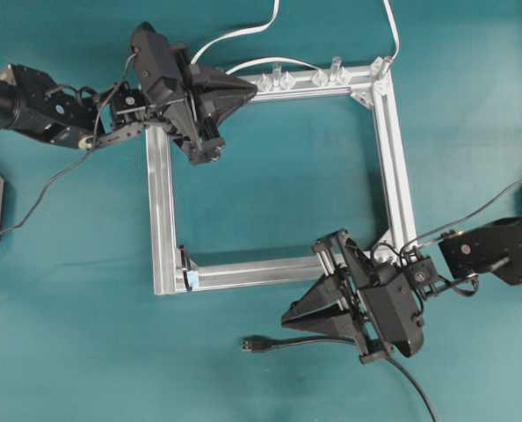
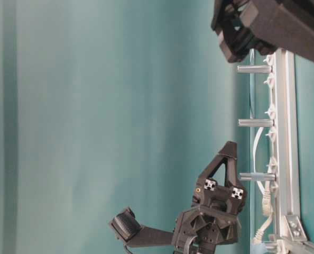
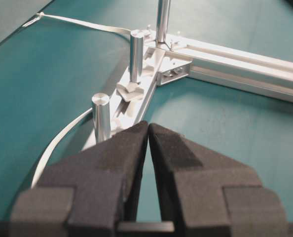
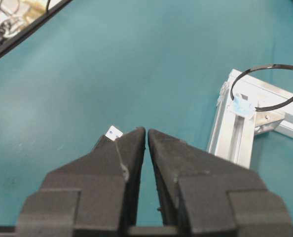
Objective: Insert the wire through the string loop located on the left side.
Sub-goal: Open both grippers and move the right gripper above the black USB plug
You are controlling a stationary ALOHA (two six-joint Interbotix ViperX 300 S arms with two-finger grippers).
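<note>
Neither arm has started: the wire (image 1: 331, 341) lies loose on the teal worktop (image 1: 68, 334), its plug (image 1: 252, 344) pointing left, just below the lower rail of the square metal frame (image 1: 160, 211). The string loop (image 4: 270, 86) stands at the frame's lower-left corner, anchored by a scrap of pale-blue tape (image 4: 242, 105), and arches over the inside of the corner.

The right end effector (image 1: 289, 318) hovers just above the wire with its 2 fingers pressed together and holding nothing. The left end effector (image 1: 248, 88) sits over the frame's upper-left corner, likewise closed and empty.

To do this step well, the right arm should probably spread its fingers, drop onto the cable a short way behind the plug, and pinch so the plug sticks out straight. A grip too far back would likely let the tip droop and miss the loop. The loop looks thin and floppy, so approaching level with its opening, tip first, seems safest; brushing it could flatten it.

Counted: 1 black wire, 1 string loop, 2 white cables (image 1: 243, 33) trailing off the top, 3 metal posts (image 3: 136, 54) on the upper rail in the left wrist view, and 2 arms.
</note>
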